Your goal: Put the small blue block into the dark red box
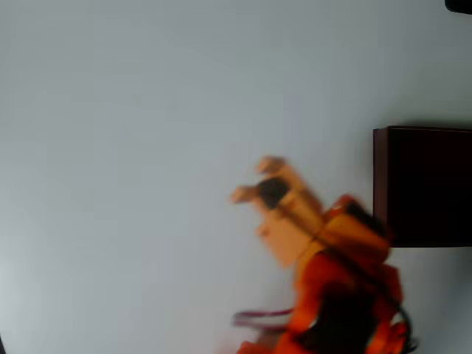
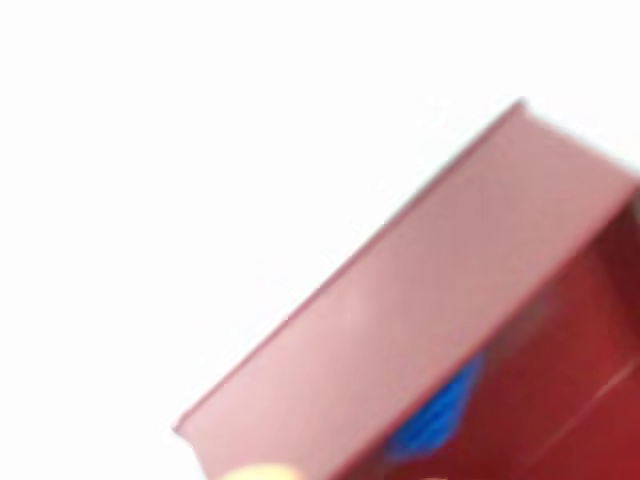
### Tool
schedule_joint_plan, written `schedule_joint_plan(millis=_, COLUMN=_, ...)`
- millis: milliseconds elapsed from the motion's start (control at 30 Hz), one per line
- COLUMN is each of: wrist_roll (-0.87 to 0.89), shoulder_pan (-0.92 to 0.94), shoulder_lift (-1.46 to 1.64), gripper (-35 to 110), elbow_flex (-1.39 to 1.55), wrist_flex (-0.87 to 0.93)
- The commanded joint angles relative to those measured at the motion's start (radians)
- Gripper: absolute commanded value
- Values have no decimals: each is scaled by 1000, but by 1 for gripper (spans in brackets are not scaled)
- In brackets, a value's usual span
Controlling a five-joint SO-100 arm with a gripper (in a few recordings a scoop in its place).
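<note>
Lower centre of the overhead view, blurred, the orange gripper [image 1: 251, 181] sits over bare table, fingertips pointing upper left and nearly shut around nothing, with the dark red box [image 1: 424, 188] at the right edge, its walls square to the frame. Right of centre in the wrist view, the box's wall [image 2: 430, 300] runs diagonally lower left to upper right, and the small blue block [image 2: 435, 420] lies inside just behind it, too smeared to give a long axis. Placing looks done; next is likely only clearing the arm away.
</note>
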Motion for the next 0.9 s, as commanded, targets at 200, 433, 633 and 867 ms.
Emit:
schedule_joint_plan(millis=200, wrist_roll=-25, shoulder_pan=-387, shoulder_lift=577, gripper=0, elbow_flex=347, wrist_flex=14)
schedule_joint_plan(millis=433, wrist_roll=-58, shoulder_pan=-574, shoulder_lift=701, gripper=0, elbow_flex=520, wrist_flex=8)
schedule_joint_plan(millis=633, wrist_roll=-101, shoulder_pan=-716, shoulder_lift=825, gripper=0, elbow_flex=681, wrist_flex=2)
schedule_joint_plan(millis=867, wrist_roll=-158, shoulder_pan=-819, shoulder_lift=1081, gripper=0, elbow_flex=907, wrist_flex=-18)
